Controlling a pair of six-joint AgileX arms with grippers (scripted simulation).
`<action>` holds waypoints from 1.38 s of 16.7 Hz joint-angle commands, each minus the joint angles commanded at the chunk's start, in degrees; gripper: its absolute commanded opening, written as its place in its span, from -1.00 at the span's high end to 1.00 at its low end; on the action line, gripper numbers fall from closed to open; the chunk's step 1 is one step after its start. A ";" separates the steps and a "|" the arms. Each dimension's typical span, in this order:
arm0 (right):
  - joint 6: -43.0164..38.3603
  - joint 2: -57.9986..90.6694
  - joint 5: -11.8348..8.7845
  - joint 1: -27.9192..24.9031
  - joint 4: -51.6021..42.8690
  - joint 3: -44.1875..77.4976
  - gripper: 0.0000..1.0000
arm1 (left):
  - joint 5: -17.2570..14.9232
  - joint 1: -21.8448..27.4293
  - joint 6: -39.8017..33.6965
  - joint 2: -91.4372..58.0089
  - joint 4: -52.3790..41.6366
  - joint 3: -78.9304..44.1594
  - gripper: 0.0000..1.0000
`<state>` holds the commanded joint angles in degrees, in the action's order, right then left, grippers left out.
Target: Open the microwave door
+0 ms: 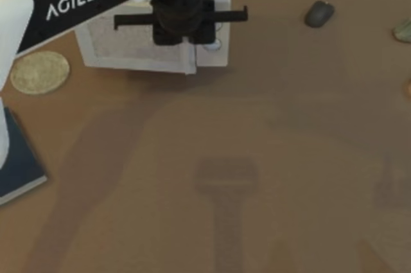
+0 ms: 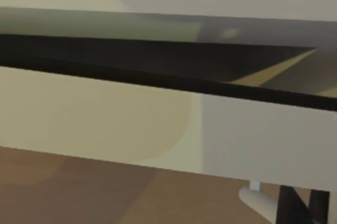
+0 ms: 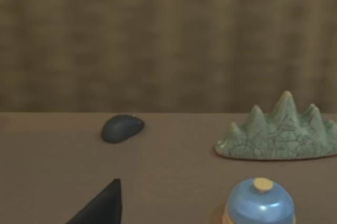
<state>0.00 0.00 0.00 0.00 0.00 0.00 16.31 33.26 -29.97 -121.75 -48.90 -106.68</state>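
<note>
The white microwave [image 1: 218, 3] stands at the back left of the table. Its door [image 1: 122, 45], with a speckled mesh window, faces the front. My left gripper [image 1: 185, 26] hangs over the door's right end, beside the knob panel. In the left wrist view the door [image 2: 105, 113] fills the frame, with a dark gap along its edge. The pale handle bar [image 2: 258, 200] runs into my dark fingers [image 2: 292, 208], which are shut on it. My right gripper [image 3: 105, 211] shows only as a dark wedge in its wrist view and is out of the top view.
A round cork coaster [image 1: 40, 72] and a dark book [image 1: 16, 164] lie at the left. A grey mouse [image 1: 319, 13] sits at the back right. A green mountain-shaped ornament [image 3: 276, 134] and a blue bell [image 3: 258, 203] are at the far right edge.
</note>
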 joint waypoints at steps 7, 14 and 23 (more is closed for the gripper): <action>0.00 0.00 0.00 0.00 0.00 0.00 -1.00 | 0.00 0.00 0.00 0.00 0.00 0.00 1.00; 0.00 0.00 0.00 0.00 0.00 0.00 -1.00 | 0.00 0.00 0.00 0.00 0.00 0.00 1.00; 0.00 0.00 0.00 0.00 0.00 0.00 -1.00 | -1.11 -0.13 2.24 2.24 1.95 3.55 1.00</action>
<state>0.00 0.00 0.00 0.00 0.00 0.00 15.19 33.13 -27.73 -119.50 -46.95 -103.13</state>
